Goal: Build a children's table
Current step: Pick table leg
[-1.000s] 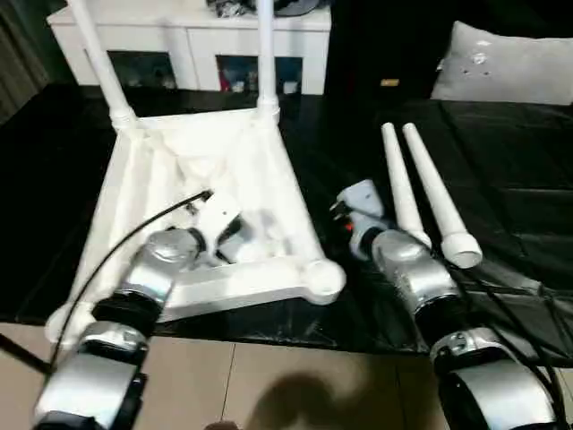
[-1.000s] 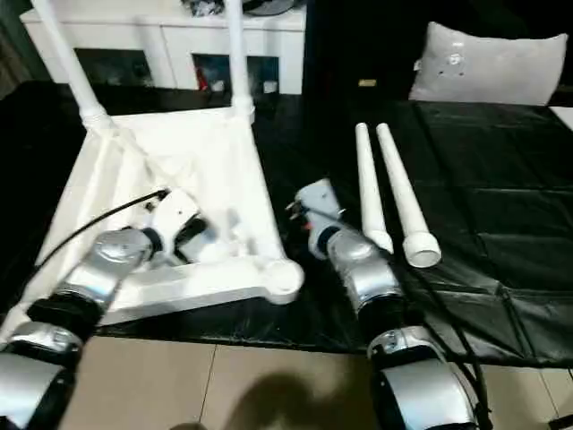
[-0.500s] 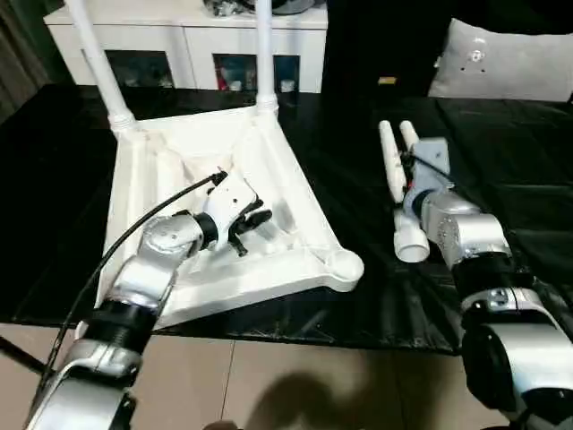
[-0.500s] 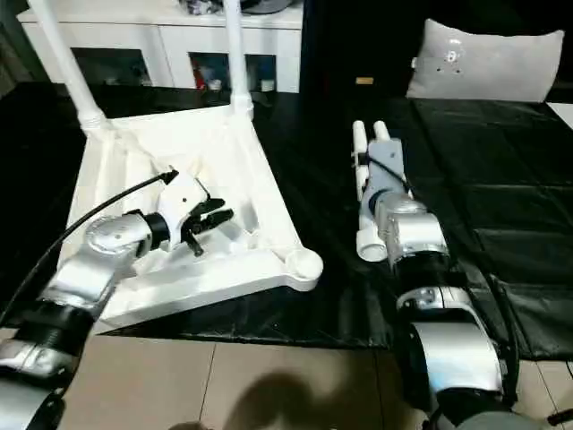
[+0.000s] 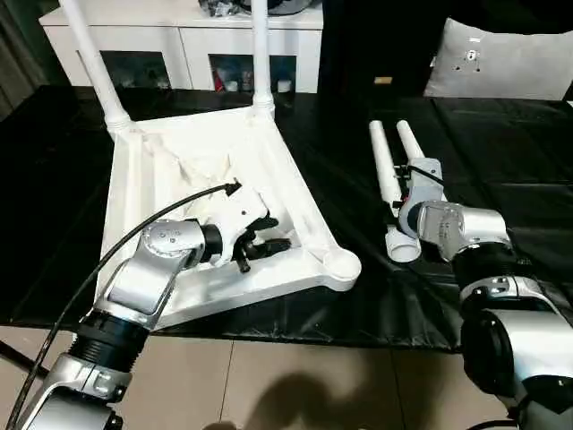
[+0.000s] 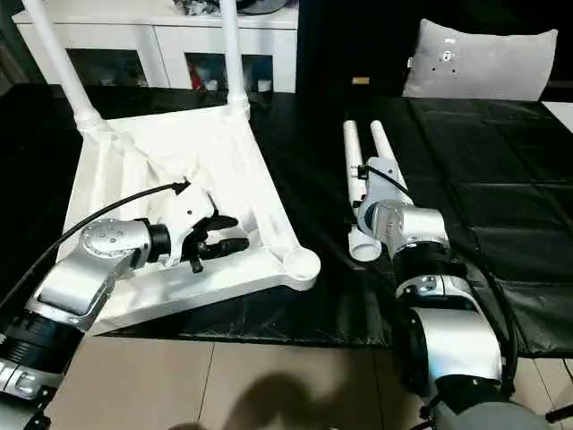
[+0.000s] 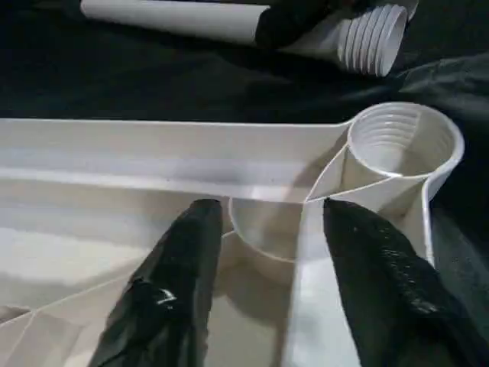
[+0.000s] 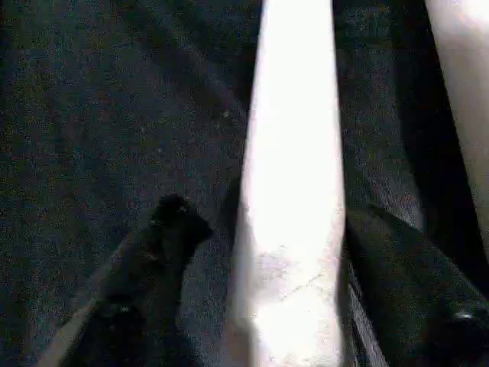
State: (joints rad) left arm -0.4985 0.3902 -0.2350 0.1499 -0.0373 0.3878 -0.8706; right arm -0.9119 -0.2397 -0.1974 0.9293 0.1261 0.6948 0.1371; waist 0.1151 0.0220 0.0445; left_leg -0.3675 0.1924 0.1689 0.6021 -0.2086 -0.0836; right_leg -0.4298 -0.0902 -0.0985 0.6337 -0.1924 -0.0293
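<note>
white plastic, the top [image 5: 201, 170] is laid upside down on the black sheet [image 5: 501, 161], two legs [image 5: 94, 58] already stood in its far sockets. two loose legs [image 5: 387, 184] are laid side by side to its right. the leg-fitting step is judged in hand. the right gripper [image 8: 260, 252] is set astride a loose leg, jaws apart, not yet closed. the left gripper [image 7: 263, 252] is held half open and empty over the ribs by the near empty socket [image 7: 401, 141]. next, the leg must be clamped, lifted and screwed in.
</note>
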